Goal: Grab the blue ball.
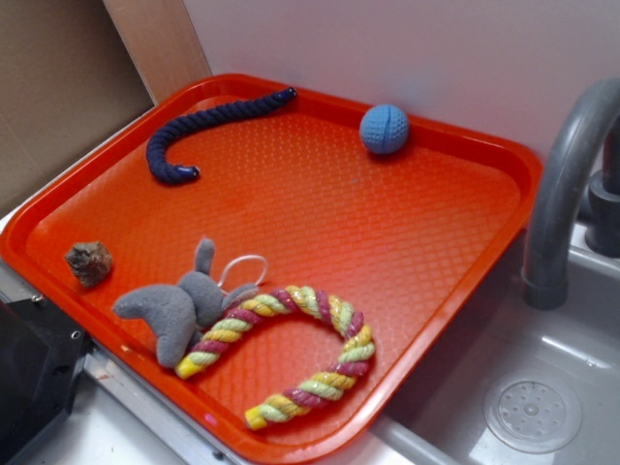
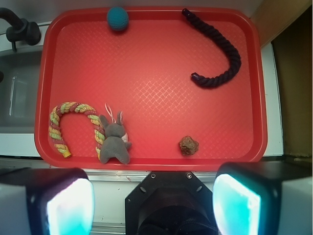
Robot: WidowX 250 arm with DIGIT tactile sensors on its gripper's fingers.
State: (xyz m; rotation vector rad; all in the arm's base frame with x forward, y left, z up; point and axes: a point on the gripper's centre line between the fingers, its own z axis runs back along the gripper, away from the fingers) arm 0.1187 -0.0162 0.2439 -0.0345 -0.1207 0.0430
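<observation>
- The blue ball rests on the orange tray, against the tray's far rim, touching nothing else.
- The gripper hangs high over the tray's near edge, well apart from the ball; in the wrist view its two fingers stand wide apart with nothing between them, so it is released.
- Step in hand, as judged: the approach. The gripper should cross the tray toward the far rim and centre over the ball before descending.
- The navy rope lies near the same rim, well to one side of the ball; the striped rope, the grey plush toy and the small brown lump sit along the tray's near rim, clear of the ball.
- A good grasp likely sets the fingers parallel to the rim, so neither pad strikes it.
- The ball is round and may roll; closing at its widest part seems safest.
</observation>
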